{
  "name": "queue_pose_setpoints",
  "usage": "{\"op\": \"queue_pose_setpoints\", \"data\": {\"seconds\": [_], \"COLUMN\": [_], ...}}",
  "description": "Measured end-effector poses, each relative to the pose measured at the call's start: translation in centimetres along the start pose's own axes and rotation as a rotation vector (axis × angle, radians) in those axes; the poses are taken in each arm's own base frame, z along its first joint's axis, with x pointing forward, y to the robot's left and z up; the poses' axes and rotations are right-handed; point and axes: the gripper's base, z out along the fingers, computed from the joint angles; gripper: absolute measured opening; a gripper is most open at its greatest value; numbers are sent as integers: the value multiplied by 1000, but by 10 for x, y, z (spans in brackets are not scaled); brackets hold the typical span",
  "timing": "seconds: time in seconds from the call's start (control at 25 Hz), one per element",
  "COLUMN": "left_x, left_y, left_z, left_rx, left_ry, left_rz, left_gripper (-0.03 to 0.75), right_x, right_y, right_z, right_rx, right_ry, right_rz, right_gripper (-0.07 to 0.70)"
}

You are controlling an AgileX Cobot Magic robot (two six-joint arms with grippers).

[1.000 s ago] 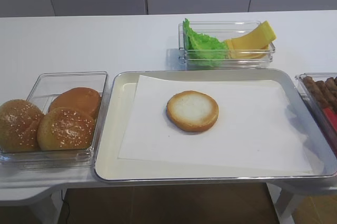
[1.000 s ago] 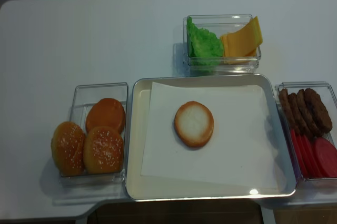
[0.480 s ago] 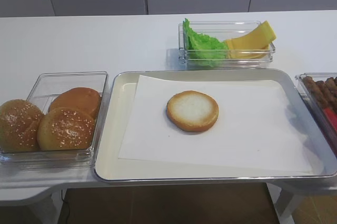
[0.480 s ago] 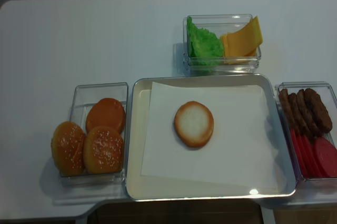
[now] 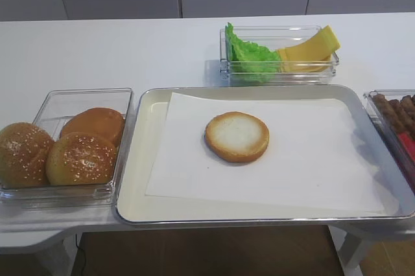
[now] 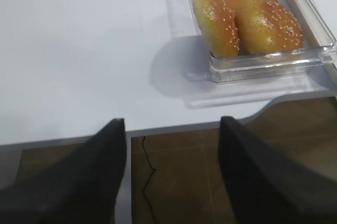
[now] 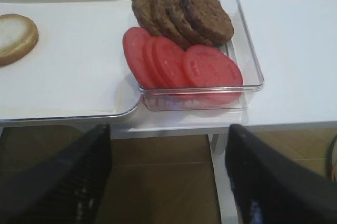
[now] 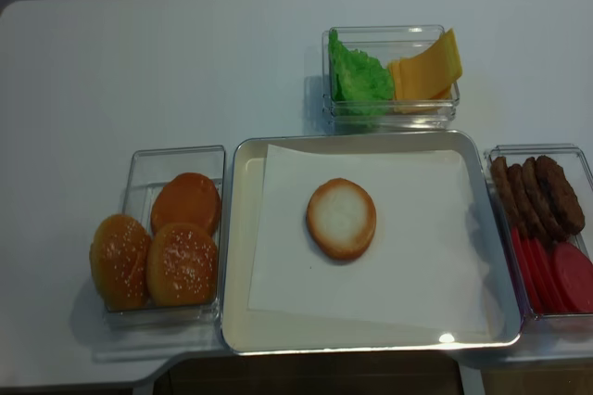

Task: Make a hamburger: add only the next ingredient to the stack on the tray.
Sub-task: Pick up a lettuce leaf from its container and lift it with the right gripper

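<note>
The stack is a single flat bun half point(image 5: 237, 136) point(image 8: 341, 218) point(image 7: 16, 38) with a pale cut face, lying mid-tray on white paper. The silver tray point(image 5: 139, 159) point(image 8: 236, 256) sits at the table's front. Green ruffled lettuce point(image 5: 249, 57) point(image 8: 358, 75) stands in the left part of a clear box behind the tray. My right gripper point(image 7: 168, 176) is open and holds nothing, back past the table's front edge near the patty box. Open too, my left gripper point(image 6: 172, 174) hangs off the front edge, left of the bun box. Neither gripper appears in the high views.
Yellow cheese slices point(image 5: 310, 49) point(image 8: 424, 69) share the lettuce box. A clear box on the left holds three domed buns point(image 5: 78, 153) point(image 8: 171, 251) point(image 6: 247, 16). On the right, a clear box holds brown patties point(image 7: 181, 13) point(image 8: 537, 193) and red tomato slices point(image 7: 179, 63) point(image 8: 556, 274).
</note>
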Motion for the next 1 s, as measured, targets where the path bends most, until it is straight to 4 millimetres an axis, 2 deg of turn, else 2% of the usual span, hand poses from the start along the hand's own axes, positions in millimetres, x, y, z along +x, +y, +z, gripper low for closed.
{"op": "queue_pose_setpoints", "data": {"seconds": [0.64, 0.84, 1.0], "left_x": [0, 0, 0], "left_y": [0, 0, 0], "left_z": [0, 0, 0], "left_rx": [0, 0, 0], "left_ry": [0, 0, 0], "left_rz": [0, 0, 0], "left_gripper": [415, 415, 415], "right_x": [-2, -21, -54], "right_y": [3, 13, 15], "right_z": [-1, -6, 2], "right_rx": [-32, -134, -155], "right_ry": [-20, -76, -74], "right_rz": [15, 69, 107], "right_gripper": [507, 493, 486]}}
